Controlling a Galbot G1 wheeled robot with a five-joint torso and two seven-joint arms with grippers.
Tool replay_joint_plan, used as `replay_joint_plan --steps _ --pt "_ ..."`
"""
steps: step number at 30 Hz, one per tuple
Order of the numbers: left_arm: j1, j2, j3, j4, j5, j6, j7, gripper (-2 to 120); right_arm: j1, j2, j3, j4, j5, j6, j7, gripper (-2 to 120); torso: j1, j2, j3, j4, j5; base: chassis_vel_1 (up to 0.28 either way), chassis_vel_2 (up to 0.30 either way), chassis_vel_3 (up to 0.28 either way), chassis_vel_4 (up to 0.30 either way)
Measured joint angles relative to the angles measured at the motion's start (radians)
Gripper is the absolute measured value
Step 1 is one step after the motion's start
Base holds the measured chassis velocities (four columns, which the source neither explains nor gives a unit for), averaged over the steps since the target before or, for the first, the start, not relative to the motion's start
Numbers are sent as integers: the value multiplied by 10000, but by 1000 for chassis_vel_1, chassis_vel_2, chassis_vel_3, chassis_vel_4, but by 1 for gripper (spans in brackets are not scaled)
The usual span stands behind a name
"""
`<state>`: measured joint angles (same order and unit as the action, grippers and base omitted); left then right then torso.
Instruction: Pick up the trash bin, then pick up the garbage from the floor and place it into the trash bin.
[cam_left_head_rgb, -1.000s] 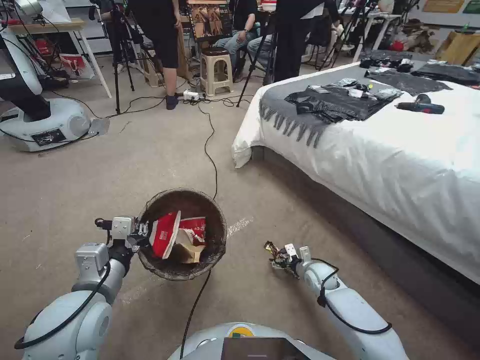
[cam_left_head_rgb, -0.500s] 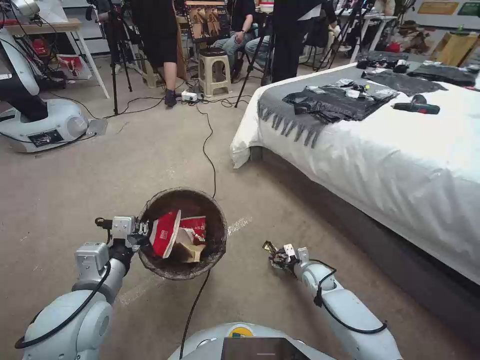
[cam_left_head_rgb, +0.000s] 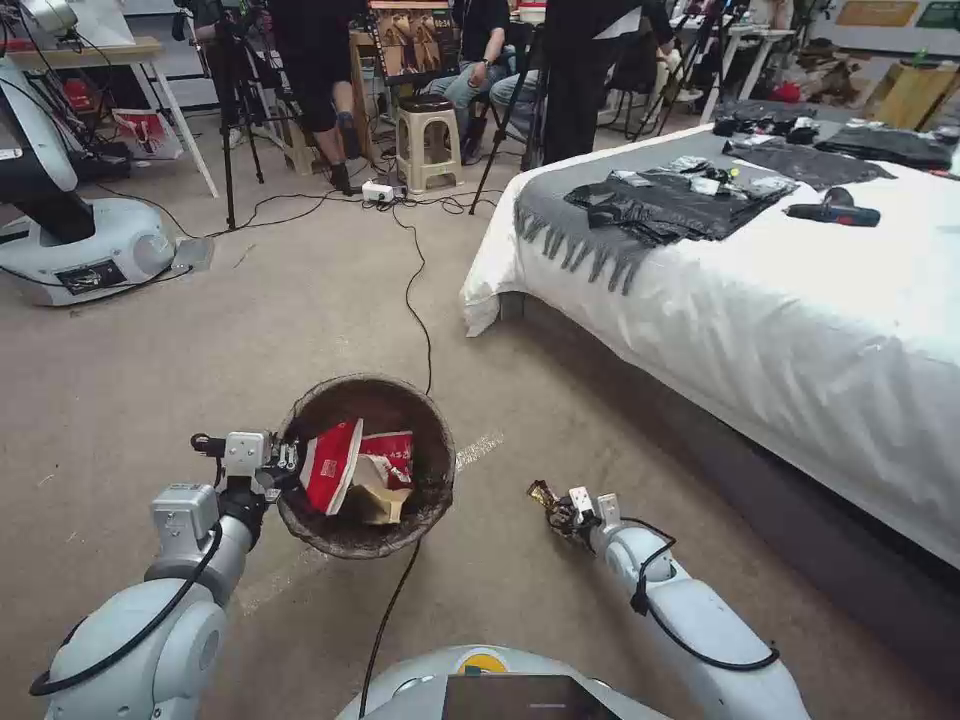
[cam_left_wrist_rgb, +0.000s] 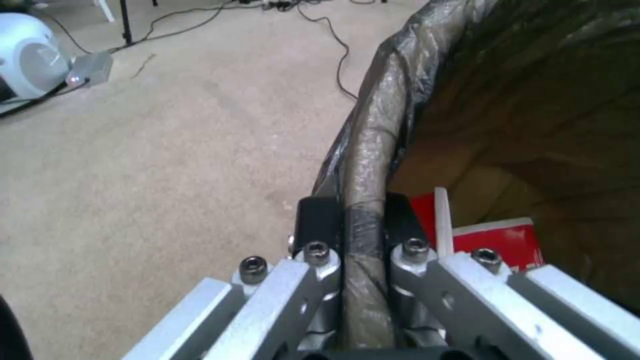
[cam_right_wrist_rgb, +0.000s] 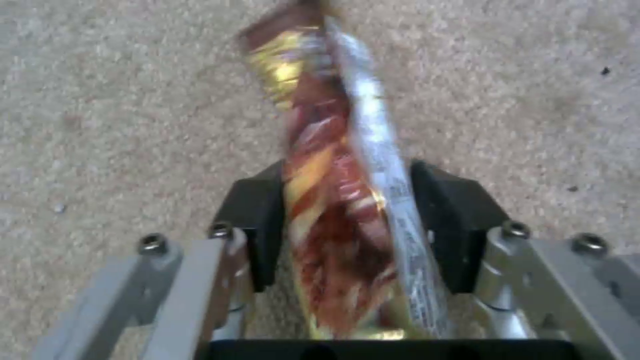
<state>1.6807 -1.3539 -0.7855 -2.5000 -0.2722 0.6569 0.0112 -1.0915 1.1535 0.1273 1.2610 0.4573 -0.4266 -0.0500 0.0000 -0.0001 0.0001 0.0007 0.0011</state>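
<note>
Our left gripper (cam_left_wrist_rgb: 352, 222) clamps the bin (cam_left_head_rgb: 432, 500) rim; red packets (cam_left_head_rgb: 345, 465) lie inside. Our right gripper (cam_right_wrist_rgb: 347, 220) is closing on a foil wrapper (cam_right_wrist_rgb: 337, 200), not yet binned.

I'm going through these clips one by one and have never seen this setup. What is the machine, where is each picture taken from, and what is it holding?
This is a wheeled robot with two arms, each ending in a gripper. The wide picture comes from a camera on its head, looking down at a carpeted floor beside a bed. The two close-ups come from cameras on each wrist.

The left gripper is shut on the rim of the trash bin, a round basket lined with a dark bag. The left wrist view shows the two fingers pinching the bag-covered rim. Red-and-white packets and a brown paper bag already lie inside.

The right gripper, out to the bin's right above the carpet, is closing on a foil snack wrapper, not yet in the bin. A black cable runs across the floor.
</note>
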Motion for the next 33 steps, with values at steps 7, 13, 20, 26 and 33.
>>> replay_joint_plan --steps 7,13,20,26,33 --pt "-40 18 38 0 -2 -1 3 3 -52 -77 -9 191 15 -88 -12 27 0 0 1 -1 -3 0 0 0 0" --pt "-29 26 46 0 -14 8 8 3 -164 -360 91 763 -31 -100 111 0 1 0 1 -7 -7 0 0 0 0" --pt "3 52 34 0 -31 37 8 3 -461 -1083 385 2264 173 -411 401 0 1 0 0 -10 -9 0 0 0 0" --pt "-6 69 16 0 -42 58 8 3 -725 -1827 640 4659 891 -1098 594 0 0 0 -1 -7 -10 0 0 0 0" --pt "-1 44 3 0 -48 67 6 3 -807 -2204 753 6737 1516 -1577 669 0 0 0 -1 -8 -11 0 0 0 0"
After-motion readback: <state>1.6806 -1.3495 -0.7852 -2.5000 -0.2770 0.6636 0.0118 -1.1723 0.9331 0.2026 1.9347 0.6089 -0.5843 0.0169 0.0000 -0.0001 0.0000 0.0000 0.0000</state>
